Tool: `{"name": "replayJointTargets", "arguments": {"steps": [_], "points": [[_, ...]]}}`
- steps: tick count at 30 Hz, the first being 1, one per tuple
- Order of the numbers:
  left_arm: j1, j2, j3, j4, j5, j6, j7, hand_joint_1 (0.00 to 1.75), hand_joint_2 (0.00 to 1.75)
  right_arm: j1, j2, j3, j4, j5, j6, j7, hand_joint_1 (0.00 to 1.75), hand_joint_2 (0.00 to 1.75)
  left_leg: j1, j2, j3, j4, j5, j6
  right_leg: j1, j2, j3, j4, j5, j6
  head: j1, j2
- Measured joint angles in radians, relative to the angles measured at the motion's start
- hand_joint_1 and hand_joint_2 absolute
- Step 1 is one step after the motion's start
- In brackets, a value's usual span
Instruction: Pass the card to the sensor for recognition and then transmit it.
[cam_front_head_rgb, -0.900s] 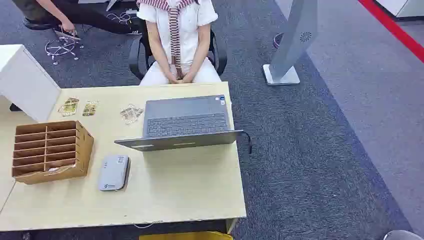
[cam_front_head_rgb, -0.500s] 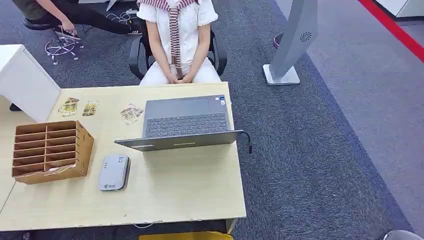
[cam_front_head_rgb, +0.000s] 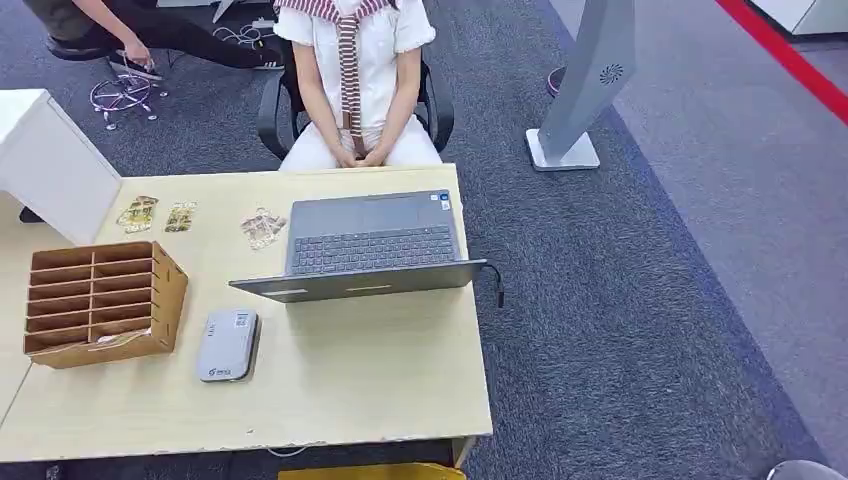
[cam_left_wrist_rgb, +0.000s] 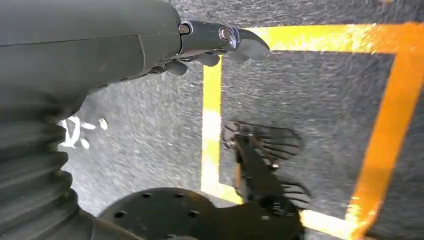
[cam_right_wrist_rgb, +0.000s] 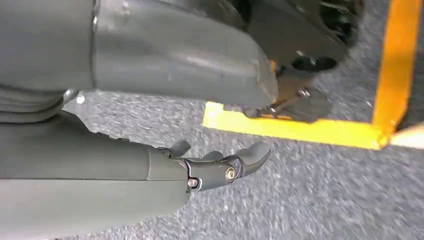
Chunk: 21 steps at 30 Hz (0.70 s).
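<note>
Neither hand had come up to the desk (cam_front_head_rgb: 400, 400): the left hand (cam_left_wrist_rgb: 215, 45) and the right hand (cam_right_wrist_rgb: 220, 165) each hung at the robot's side over grey carpet marked with yellow tape, thumb stretched out, the darker fingers loosely curled and apart, nothing between them. The card reader (cam_front_head_rgb: 228, 345), a flat grey device, lay near the desk's front edge toward its left corner, just beside the brown wooden slotted organizer (cam_front_head_rgb: 100, 300), which stood at the left edge. Something thin and pale lay in the organizer's lowest front slot; it may have been a card, though it was too small to be sure. Three small printed items (cam_front_head_rgb: 180, 216) lay in a row near the far edge, left of the open laptop (cam_front_head_rgb: 370, 245), and they too could have been cards. A seated person in white (cam_front_head_rgb: 355, 80) faced the robot across the far edge. In my judgement the coming move turned on the left arm: organizer and reader both sat on the robot's left half of the desk, with the reader's long axis running from front edge to far edge, so that hand was the nearer, and the reach would go forward and up from where it hung.
</note>
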Motion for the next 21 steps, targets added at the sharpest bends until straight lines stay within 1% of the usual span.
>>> {"name": "replayJointTargets", "arguments": {"steps": [4,11,12,18,21], "points": [[-0.015,-0.020,0.105,-0.009,-0.007,-0.010,-0.016,0.00,0.00,-0.016,0.004,-0.085,0.002,0.067,-0.001,-0.034,0.00,0.00,0.000,0.000,0.000,0.000,0.000,0.000,0.000,0.000,0.000,0.000,0.000,0.000,0.000,0.000],[-0.038,-0.050,0.283,-0.019,-0.012,-0.048,-0.060,0.00,0.00,-0.044,0.017,-0.229,0.005,0.175,0.000,-0.098,0.00,0.00,0.000,0.000,0.000,0.000,0.000,0.000,0.000,0.000,0.000,0.000,0.000,0.000,0.000,0.000],[-0.041,-0.053,0.311,-0.021,-0.013,-0.055,-0.068,0.00,1.75,-0.049,0.019,-0.252,0.006,0.191,0.000,-0.109,0.00,0.00,0.000,0.000,0.000,0.000,0.000,0.000,0.000,0.000,0.000,0.000,0.000,0.000,0.000,0.000],[-0.062,-0.075,0.465,-0.024,-0.018,-0.093,-0.119,0.00,1.75,-0.073,0.032,-0.382,0.012,0.280,0.003,-0.164,0.00,0.00,0.000,0.000,0.000,0.000,0.000,0.000,0.000,0.000,0.000,0.000,0.000,0.000,0.000,0.000],[-0.072,-0.085,0.542,-0.024,-0.019,-0.115,-0.154,0.00,1.75,-0.084,0.040,-0.450,0.015,0.320,0.005,-0.189,0.00,0.00,0.000,0.000,0.000,0.000,0.000,0.000,0.000,0.000,0.000,0.000,0.000,0.000,0.000,0.000]]}}
